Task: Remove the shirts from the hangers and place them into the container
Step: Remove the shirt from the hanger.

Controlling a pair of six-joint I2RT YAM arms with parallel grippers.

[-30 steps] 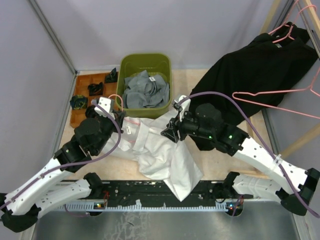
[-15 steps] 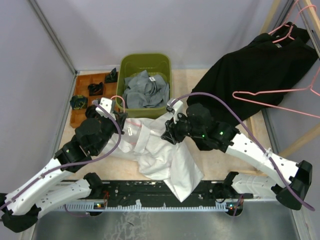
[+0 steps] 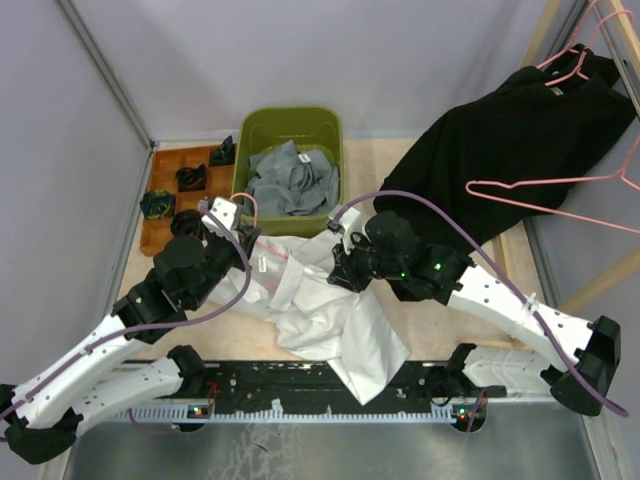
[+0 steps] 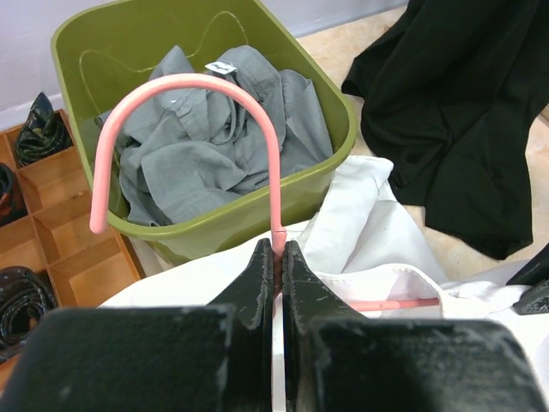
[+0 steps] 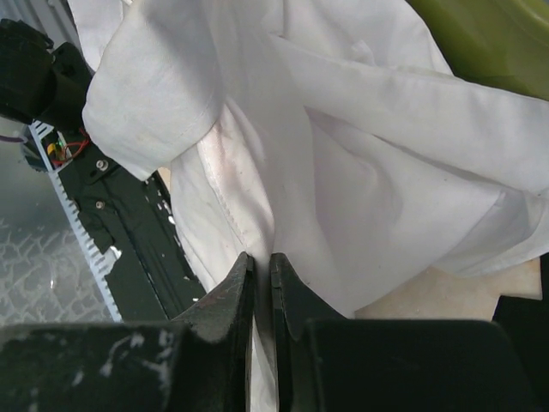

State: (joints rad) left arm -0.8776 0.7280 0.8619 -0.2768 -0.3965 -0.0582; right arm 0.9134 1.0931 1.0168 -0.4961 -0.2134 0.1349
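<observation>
A white shirt (image 3: 330,320) lies crumpled on the table in front of the olive-green container (image 3: 290,112). A pink hanger (image 4: 189,81) is still threaded through it. My left gripper (image 4: 279,249) is shut on the neck of that hanger, just below the hook, beside the container's near wall. My right gripper (image 5: 262,257) is shut on a fold of the white shirt (image 5: 343,129). A grey shirt (image 3: 290,180) sits inside the container. A black shirt (image 3: 510,130) hangs at the back right from another pink hanger (image 3: 575,55).
A brown wooden compartment tray (image 3: 170,160) with dark items stands left of the container. A bare pink hanger (image 3: 560,190) sticks out over the black shirt. Light wooden rack poles (image 3: 540,35) rise on the right. Grey walls close in the back and left.
My right gripper has moved down onto the white shirt and closed on a fold of it. The left gripper, still holding the hanger, has shifted slightly right.
</observation>
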